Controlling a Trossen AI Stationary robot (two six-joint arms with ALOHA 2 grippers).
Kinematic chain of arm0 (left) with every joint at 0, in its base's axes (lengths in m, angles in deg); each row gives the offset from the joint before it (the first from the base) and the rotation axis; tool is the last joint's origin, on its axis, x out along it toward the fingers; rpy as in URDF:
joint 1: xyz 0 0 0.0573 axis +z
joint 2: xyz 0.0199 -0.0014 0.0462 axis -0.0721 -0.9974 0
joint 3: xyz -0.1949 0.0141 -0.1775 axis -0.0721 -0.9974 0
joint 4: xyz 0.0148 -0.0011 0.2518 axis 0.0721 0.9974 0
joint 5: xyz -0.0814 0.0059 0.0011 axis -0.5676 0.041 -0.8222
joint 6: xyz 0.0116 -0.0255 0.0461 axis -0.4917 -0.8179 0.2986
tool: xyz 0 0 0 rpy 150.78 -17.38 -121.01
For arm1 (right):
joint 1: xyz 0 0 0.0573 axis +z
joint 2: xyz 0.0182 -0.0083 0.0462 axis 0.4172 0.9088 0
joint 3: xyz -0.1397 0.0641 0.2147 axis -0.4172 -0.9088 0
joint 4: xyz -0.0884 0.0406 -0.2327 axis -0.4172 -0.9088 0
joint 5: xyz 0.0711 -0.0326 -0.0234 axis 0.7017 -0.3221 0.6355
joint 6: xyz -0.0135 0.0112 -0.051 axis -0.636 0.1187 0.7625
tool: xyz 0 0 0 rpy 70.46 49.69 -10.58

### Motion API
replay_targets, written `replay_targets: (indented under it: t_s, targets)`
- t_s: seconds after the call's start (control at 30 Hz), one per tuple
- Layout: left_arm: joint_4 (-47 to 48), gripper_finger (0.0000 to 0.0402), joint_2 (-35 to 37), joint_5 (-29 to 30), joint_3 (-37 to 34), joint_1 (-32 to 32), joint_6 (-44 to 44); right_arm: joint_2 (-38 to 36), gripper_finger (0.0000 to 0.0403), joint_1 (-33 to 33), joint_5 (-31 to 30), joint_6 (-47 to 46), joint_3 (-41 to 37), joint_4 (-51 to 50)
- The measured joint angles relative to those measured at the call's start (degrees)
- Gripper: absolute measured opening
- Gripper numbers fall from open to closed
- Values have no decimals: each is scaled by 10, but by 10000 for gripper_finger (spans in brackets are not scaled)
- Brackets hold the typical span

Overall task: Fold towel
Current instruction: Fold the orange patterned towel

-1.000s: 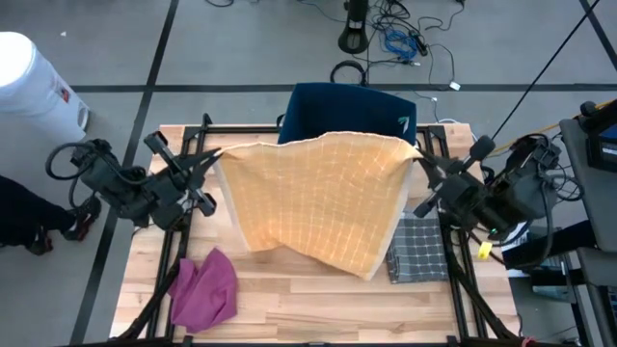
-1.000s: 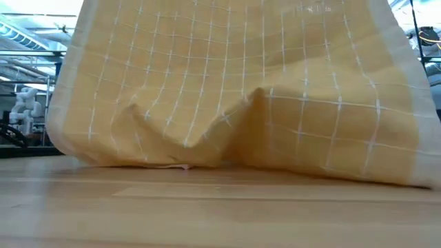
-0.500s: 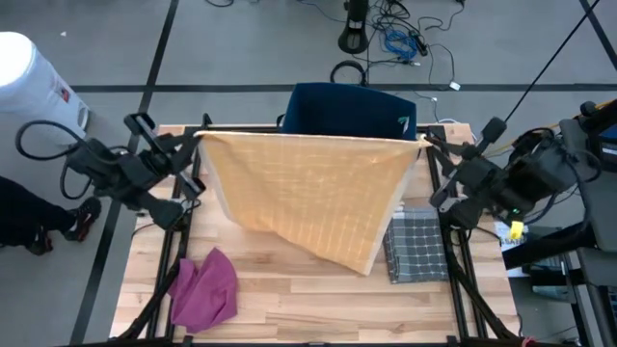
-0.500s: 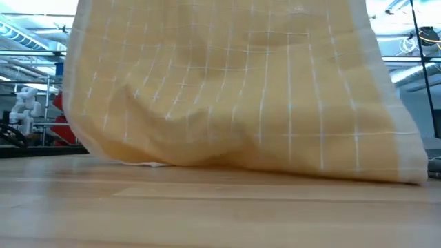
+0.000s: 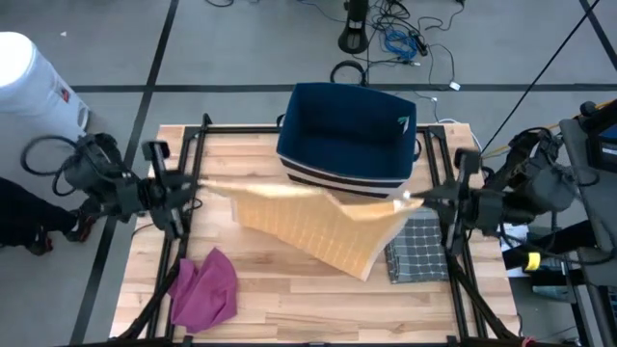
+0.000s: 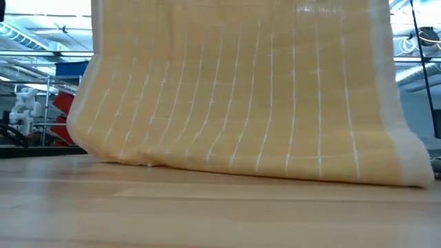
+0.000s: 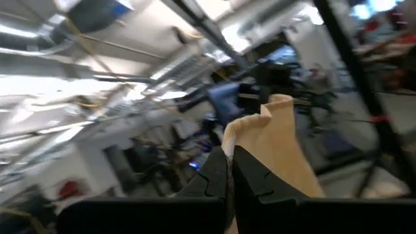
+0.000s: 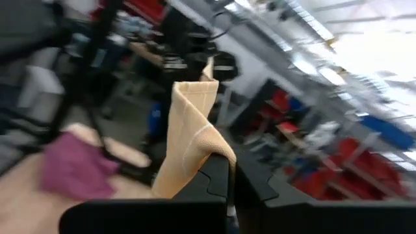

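My left gripper (image 5: 198,185) and right gripper (image 5: 416,198) each pinch a top corner of the towel (image 5: 318,224), hanging stretched between them. I should keep both corners level and taut, and lay it flat without bunching.

room: grey floor (image 5: 241,58) with dark seam lines; black cables (image 5: 400,39) and a round stand base (image 5: 354,40) beyond the table; white drum (image 5: 29,82) at far left. behind: bright ceiling lights (image 6: 27,34), red shelving (image 6: 63,110), a white robot figure (image 6: 24,103).
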Motion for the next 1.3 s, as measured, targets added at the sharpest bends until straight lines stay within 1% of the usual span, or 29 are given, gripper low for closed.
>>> replay_targets:
  t_s: [0.2,0.3,0.37,0.47,0.53,0.67,0.77,0.83,1.0,1.13,1.3]
  targets:
    - [143,3,-5,-1,0,-34,-150,19,0,0,71,-171,0,-129]
    - [184,3,-8,-30,0,-54,-220,34,0,0,119,-221,-1,-152]
    - [190,3,-11,-74,0,-69,-247,46,0,0,162,-228,-1,-145]
    - [189,3,-14,-136,0,-91,-252,65,0,0,226,-216,-1,-125]
    - [189,3,-17,-146,0,-104,-248,77,0,0,261,-200,-1,-110]
    - [183,3,-20,-147,0,-125,-222,91,0,0,313,-170,-1,-71]
    - [185,3,-19,-138,0,-129,-223,96,0,0,310,-175,-1,-70]
    - [204,3,-19,-120,0,-129,-240,96,0,-2,306,-202,-1,-90]
    - [286,3,-20,-91,0,-126,-326,113,0,-14,290,-292,-1,-145]
    - [336,3,-20,-81,0,-116,-394,137,0,-22,295,-349,-1,-172]
    - [366,3,-24,-80,0,-100,-419,166,0,-24,306,-383,-1,-172]
